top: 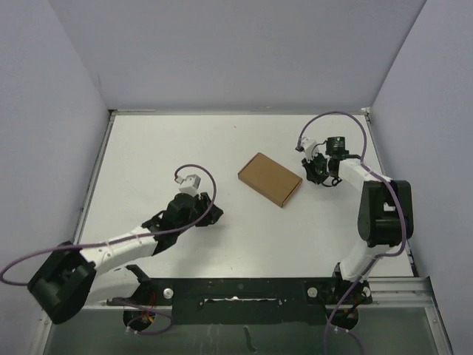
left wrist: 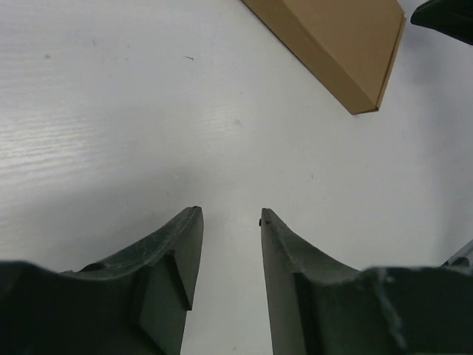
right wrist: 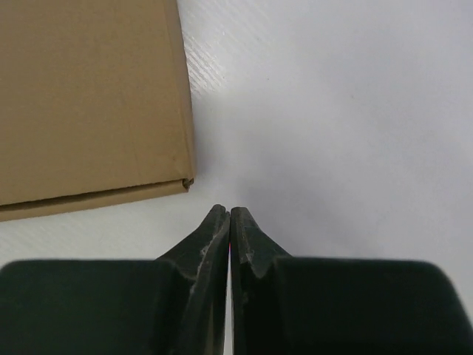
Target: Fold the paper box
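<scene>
Ahead of the left gripper [left wrist: 229, 218] and off to its right, the paper box [left wrist: 332, 44] lies flat on the white table [left wrist: 111, 111]. It is closed up into a shallow brown rectangle with its lid down. Its nearest corner points back toward this gripper but stays well apart from it, with a broad stretch of bare tabletop between them. The left jaws stand parted, a clear gap showing between the two dark fingers [left wrist: 177, 259]. Nothing sits in that gap; only the table surface is seen through it. The fingers hang low over the table, and their tips do not touch it.

Ahead of the right gripper [right wrist: 229, 211] and to its left, the same box fills the upper left of the wrist view. A side wall and one corner of it are turned toward the fingertips. That corner lies near the tips without touching them, and a narrow strip of white table separates the two. The right jaws are pressed together, pad against pad, and grasp nothing.

From the overhead camera the box rests between the two grippers, turned at a diagonal to the table edges. It is closer to the right gripper than to the left. Neither gripper is in contact with it. A purple cable [top: 196, 174] loops above the left wrist.
</scene>
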